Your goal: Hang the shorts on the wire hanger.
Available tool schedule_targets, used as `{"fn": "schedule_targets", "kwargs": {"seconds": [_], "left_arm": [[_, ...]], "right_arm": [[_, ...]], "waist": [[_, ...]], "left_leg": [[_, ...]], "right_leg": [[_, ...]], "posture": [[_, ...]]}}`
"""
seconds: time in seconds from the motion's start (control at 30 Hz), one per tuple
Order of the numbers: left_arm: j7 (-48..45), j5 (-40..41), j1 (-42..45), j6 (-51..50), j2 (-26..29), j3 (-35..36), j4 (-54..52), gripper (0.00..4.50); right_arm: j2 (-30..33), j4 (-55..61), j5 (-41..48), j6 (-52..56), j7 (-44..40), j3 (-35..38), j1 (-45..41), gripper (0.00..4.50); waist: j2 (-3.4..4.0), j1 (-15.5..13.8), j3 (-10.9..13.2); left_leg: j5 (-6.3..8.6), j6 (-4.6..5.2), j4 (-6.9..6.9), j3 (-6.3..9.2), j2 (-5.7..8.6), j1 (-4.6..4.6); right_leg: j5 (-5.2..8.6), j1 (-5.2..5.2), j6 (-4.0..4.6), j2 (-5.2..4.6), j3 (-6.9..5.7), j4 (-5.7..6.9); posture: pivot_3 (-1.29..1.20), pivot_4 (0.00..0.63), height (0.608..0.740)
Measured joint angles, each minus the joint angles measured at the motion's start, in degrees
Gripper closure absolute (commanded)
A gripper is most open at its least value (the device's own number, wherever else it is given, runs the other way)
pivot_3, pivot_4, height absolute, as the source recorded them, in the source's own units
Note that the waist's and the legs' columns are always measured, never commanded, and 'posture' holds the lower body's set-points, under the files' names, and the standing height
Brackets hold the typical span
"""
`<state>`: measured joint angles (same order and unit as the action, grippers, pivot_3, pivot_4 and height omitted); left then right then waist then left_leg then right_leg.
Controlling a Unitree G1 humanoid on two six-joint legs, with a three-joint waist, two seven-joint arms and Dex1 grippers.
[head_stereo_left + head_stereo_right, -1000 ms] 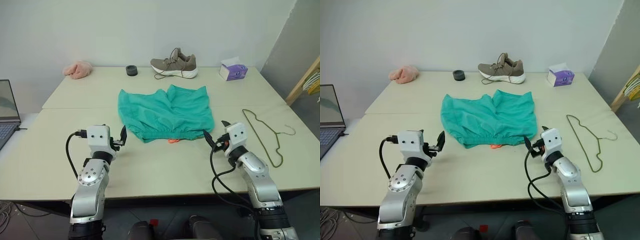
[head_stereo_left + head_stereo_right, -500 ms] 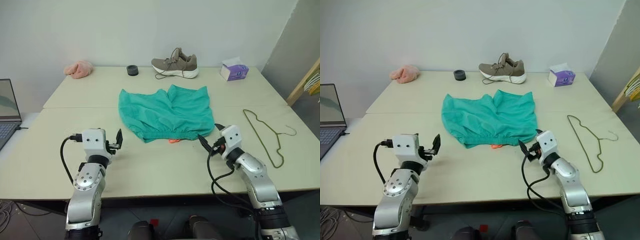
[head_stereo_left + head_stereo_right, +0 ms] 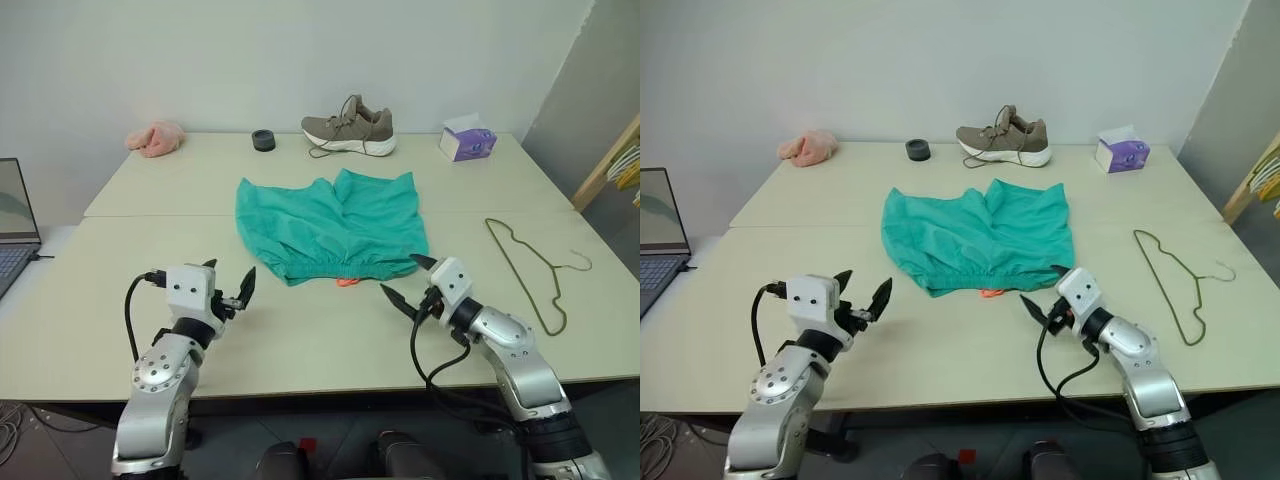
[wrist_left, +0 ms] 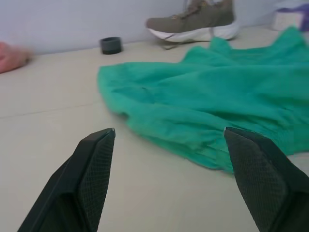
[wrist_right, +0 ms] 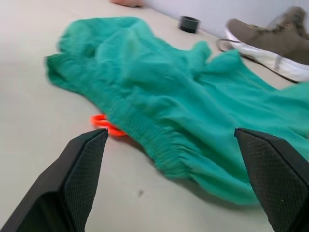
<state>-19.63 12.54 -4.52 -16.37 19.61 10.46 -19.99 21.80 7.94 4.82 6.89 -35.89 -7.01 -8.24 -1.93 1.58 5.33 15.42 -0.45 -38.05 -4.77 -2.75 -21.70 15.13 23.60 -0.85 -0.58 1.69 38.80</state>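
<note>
The teal-green shorts (image 3: 330, 225) lie flat in the middle of the table, waistband and orange drawstring (image 3: 346, 282) toward me. The olive wire hanger (image 3: 530, 270) lies flat on the table to their right. My left gripper (image 3: 230, 277) hovers open, low over the table, just left of the waistband's left corner, with nothing between its fingers. Over by the waistband's right corner my right gripper (image 3: 398, 275) is open and angled left toward the drawstring. In the wrist views the shorts (image 4: 217, 101) (image 5: 169, 82) lie just beyond the spread fingers, apart from them.
A grey shoe (image 3: 350, 130), a small black round thing (image 3: 263, 140), a pink cloth (image 3: 155, 140) and a purple tissue box (image 3: 466, 143) stand along the table's far edge. A laptop (image 3: 12, 225) sits off to the left, a wooden rack (image 3: 610, 165) at the right.
The left gripper has hardly moved. The right one has shifted left and turned toward the drawstring. Both stay open; the shorts and hanger have not moved.
</note>
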Motion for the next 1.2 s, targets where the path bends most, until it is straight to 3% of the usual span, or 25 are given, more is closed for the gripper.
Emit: {"fn": "schedule_targets", "kwargs": {"seconds": [0.07,0.27,0.43,0.6,0.73,1.07,1.2], "left_arm": [[-6.8,1.9,-1.7,-0.5,6.4,-0.1,0.0,0.05],[-23.1,12.3,-4.1,-6.4,18.8,2.5,-1.2,0.05],[-27.4,13.6,-3.8,-7.3,23.5,2.9,-2.4,0.05],[-28.3,14.4,-1.4,-8.3,24.2,3.1,-2.6,0.05],[-28.5,14.4,0.4,-8.4,24.2,3.0,-2.7,0.00],[-28.7,14.0,0.5,-8.3,24.2,2.8,-2.7,0.00],[-29.0,13.9,-0.3,-8.1,24.2,2.8,-2.7,0.00]], "right_arm": [[2.1,1.2,-0.2,0.1,-2.3,-1.7,0.0,0.00],[4.6,-0.6,-2.6,0.8,-3.8,-3.8,-3.8,0.00],[4.7,-8.3,-8.5,-0.5,-2.8,-6.8,-10.6,0.00],[3.5,-18.1,-13.3,-1.6,-2.6,-10.4,-16.3,0.00],[0.3,-26.0,-15.1,-0.5,-1.6,-11.6,-21.9,0.92],[0.4,-30.7,-14.1,1.4,-6.3,-11.5,-26.6,4.43],[6.3,-26.8,-10.9,2.4,-15.9,-11.6,-26.4,4.47]], "waist": [[-0.02,0.1,0.0],[-0.08,0.2,0.0],[-0.09,0.2,0.0],[-0.09,0.2,0.0],[-0.09,0.3,0.0],[-0.08,0.3,0.0],[-0.06,0.2,0.0]], "left_leg": [[0.00,0.00,0.02,0.01,-0.03,0.03],[0.00,0.00,0.04,-0.01,-0.04,0.05],[0.00,0.00,0.05,-0.05,-0.02,-0.01],[0.00,-0.01,0.07,-0.06,-0.03,-0.09],[-0.01,-0.01,0.07,-0.10,-0.03,-0.09],[-0.01,-0.01,0.07,-0.11,-0.04,-0.09],[0.00,-0.01,0.08,-0.12,-0.03,-0.12]], "right_leg": [[0.06,0.02,0.09,0.01,-0.03,0.05],[0.12,0.08,0.19,0.01,-0.03,0.10],[0.09,0.14,0.15,0.00,0.00,0.08],[0.07,0.22,0.20,0.01,0.00,0.09],[-0.05,0.25,0.39,0.02,0.06,0.14],[-0.06,0.27,0.41,0.02,0.05,0.15],[-0.04,0.27,0.38,0.01,0.04,0.12]], "posture": [[0.03,0.065,0.740],[0.02,0.060,0.740],[0.02,0.060,0.740],[0.02,0.060,0.740],[0.02,0.062,0.740],[0.02,0.066,0.740],[0.03,0.067,0.740]]}}
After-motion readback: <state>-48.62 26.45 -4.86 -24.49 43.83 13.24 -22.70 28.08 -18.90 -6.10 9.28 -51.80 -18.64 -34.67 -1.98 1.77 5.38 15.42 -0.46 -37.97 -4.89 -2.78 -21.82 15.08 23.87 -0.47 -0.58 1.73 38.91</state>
